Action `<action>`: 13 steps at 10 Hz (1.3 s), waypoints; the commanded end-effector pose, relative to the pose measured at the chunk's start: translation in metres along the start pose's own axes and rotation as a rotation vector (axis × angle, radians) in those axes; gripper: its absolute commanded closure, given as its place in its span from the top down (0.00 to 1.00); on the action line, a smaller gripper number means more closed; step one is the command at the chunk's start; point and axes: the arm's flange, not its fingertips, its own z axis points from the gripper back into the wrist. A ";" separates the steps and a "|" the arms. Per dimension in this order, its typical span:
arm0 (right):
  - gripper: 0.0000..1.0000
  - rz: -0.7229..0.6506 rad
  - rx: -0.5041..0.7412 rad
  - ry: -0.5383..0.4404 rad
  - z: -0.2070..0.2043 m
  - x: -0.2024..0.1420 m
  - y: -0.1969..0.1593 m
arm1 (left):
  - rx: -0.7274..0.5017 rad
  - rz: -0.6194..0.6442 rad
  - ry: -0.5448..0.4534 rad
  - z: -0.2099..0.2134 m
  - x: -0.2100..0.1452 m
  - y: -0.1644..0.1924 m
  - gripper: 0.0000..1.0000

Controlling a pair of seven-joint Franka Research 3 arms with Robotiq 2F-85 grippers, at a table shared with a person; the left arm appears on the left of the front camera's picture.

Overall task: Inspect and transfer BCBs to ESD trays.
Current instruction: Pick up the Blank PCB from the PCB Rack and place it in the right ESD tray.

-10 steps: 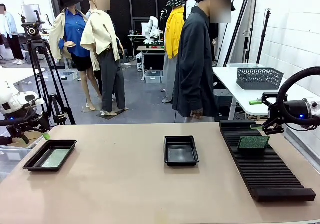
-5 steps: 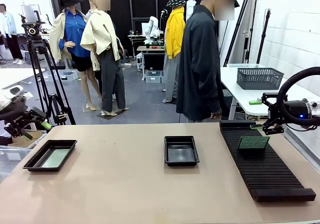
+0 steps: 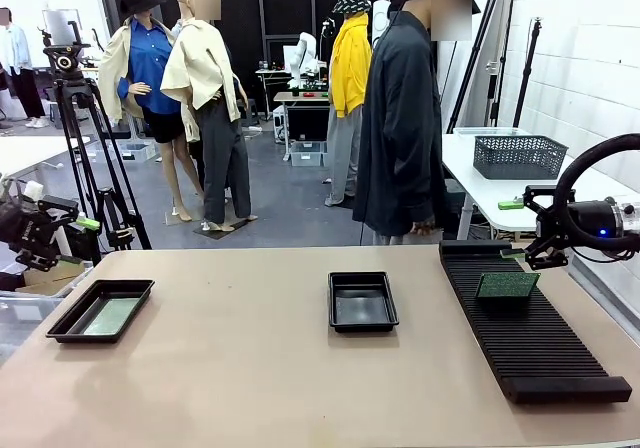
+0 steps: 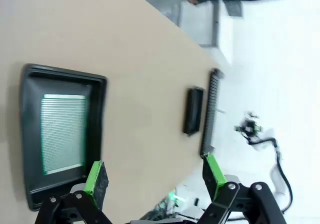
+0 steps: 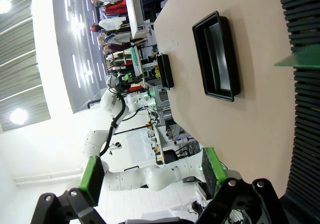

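One BCB point(image 3: 110, 316) lies flat in the left ESD tray point(image 3: 62, 328). My left gripper point(image 3: 70, 236) hangs open above and behind that tray, off the table's left edge, with nothing in it. In the left wrist view the same tray point(image 4: 97, 119) and its BCB point(image 4: 62, 134) lie below my open fingers point(image 4: 95, 176). The middle ESD tray point(image 3: 362, 320) holds nothing. Another BCB point(image 3: 507, 285) stands in the black slotted rack point(image 3: 530, 348). My right gripper point(image 3: 520, 230) hovers open at the rack's far right end. From the right wrist, the BCB's edge point(image 5: 300, 60) and the middle ESD tray point(image 5: 217, 56) show.
A person in a dark coat point(image 3: 400, 118) stands at the far side between the middle tray and the rack. A white side table with a mesh basket point(image 3: 518, 156) is behind the rack. Bare tabletop point(image 3: 240, 368) lies between the trays.
My left gripper has risen and tilted up, away from the left tray. The person has shifted slightly to the right. My right arm has stayed still.
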 end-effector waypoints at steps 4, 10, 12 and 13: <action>1.00 -0.006 -0.009 -0.010 -0.002 -0.003 0.000 | -0.254 -0.151 0.125 0.007 0.004 0.009 1.00; 1.00 -0.006 -0.009 -0.010 -0.002 -0.003 0.000 | -0.267 -0.199 0.177 -0.007 0.008 0.015 1.00; 1.00 -0.006 -0.009 -0.010 -0.002 -0.003 0.000 | -0.267 -0.199 0.177 -0.007 0.008 0.015 1.00; 1.00 -0.006 -0.009 -0.010 -0.002 -0.003 0.000 | -0.267 -0.199 0.177 -0.007 0.008 0.015 1.00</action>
